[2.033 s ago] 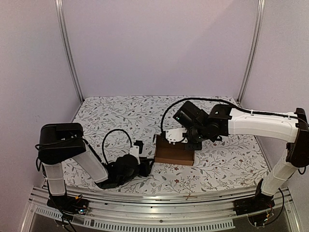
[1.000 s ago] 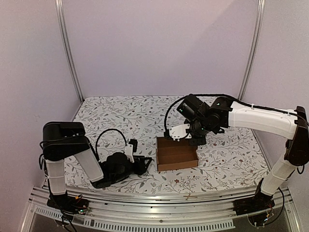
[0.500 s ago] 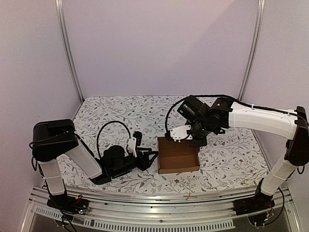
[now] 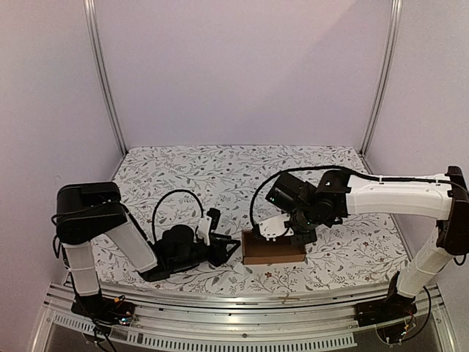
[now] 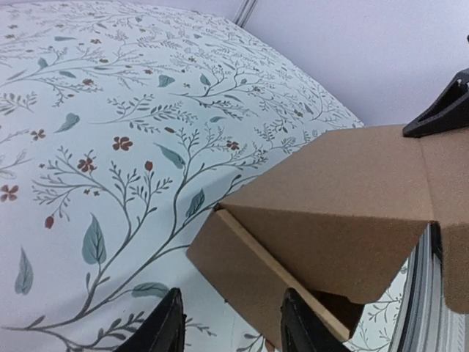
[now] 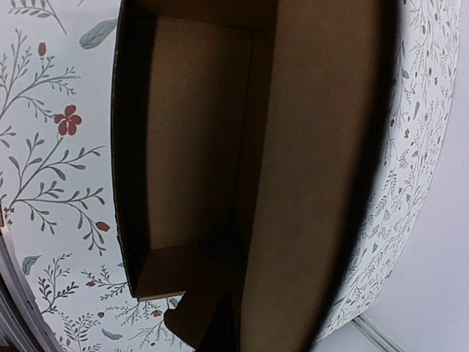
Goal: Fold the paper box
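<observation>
As seen from overhead, clamped shut at the right end effector point(image 4: 294, 235) on the far top wall of the cardboard box point(image 4: 275, 253), fingers together on the thin board. Directly under that end effector and a little toward the near side, box sitting flat with one plain brown side facing the camera, down on the flowered table point(image 4: 183, 172). From the right wrist, looking straight into the open inside: bare brown floor, folded walls, one tall panel running close past the end effector. Low over the table for the left end effector point(image 4: 233, 248), fingers point(image 5: 170, 326) parted, with only tablecloth between them. Just ahead of those fingers and slightly to the right, a corner of the box, with a flap edge showing beneath. No contact visible there.
</observation>
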Robot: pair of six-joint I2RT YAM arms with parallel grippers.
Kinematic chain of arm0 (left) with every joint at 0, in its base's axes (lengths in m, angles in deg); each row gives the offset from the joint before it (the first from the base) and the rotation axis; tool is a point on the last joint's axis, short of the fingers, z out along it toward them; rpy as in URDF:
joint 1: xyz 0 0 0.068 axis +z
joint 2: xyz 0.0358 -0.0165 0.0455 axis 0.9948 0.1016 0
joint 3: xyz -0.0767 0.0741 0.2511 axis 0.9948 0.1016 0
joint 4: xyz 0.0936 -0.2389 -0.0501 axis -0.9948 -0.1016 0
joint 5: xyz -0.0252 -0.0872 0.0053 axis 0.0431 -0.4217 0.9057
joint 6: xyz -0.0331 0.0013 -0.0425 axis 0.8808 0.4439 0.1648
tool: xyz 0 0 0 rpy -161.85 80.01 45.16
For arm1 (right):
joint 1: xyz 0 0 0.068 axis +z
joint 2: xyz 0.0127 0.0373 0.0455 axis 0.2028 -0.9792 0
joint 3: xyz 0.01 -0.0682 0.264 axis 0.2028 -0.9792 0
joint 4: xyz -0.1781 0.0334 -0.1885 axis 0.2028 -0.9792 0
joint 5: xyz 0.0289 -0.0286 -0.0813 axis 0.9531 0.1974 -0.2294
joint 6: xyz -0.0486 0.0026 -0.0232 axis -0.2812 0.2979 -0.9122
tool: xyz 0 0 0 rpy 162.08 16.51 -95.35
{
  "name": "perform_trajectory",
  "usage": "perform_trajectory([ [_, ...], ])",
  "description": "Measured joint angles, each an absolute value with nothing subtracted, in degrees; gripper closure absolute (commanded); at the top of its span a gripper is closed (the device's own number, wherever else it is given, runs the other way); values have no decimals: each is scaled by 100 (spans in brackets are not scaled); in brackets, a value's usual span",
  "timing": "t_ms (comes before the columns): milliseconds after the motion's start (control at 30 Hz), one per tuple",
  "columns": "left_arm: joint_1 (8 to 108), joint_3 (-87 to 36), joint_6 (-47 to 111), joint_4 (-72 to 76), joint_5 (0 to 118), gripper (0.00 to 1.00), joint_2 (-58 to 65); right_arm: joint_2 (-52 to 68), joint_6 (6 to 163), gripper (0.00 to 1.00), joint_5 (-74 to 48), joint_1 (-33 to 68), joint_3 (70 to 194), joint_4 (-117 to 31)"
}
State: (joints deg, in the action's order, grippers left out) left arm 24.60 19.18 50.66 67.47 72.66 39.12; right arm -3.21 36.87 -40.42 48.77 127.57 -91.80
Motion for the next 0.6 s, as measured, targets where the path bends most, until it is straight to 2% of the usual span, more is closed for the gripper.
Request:
perform_trajectory([
  [100, 2460, 2224, 5112, 6778, 7266, 55, 3903, -248, 3639, 93, -4158, 5093, 12613, -9158],
  [267, 2455, 2654, 5182, 6795, 7306, 55, 3647, -211, 3521, 78, -4247, 5355, 12344, -9069],
  [433, 2455, 2971, 5187, 6714, 7505, 55, 3131, -351, 3573, 46, -4018, 5583, 12226, -9211],
  [467, 2455, 2976, 5171, 6649, 7548, 55, 3013, -436, 3628, 33, -3933, 5589, 12241, -9285],
  [500, 2455, 2976, 5160, 6596, 7577, 55, 2911, -561, 3669, 7, -3812, 5596, 12272, -9390],
  [533, 2455, 2969, 5145, 6513, 7614, 55, 2801, -705, 3755, 1, -3705, 5604, 12315, -9488],
  [600, 2455, 2956, 5117, 6384, 7677, 55, 2615, -974, 3897, 1, -3502, 5607, 12361, -9630],
])
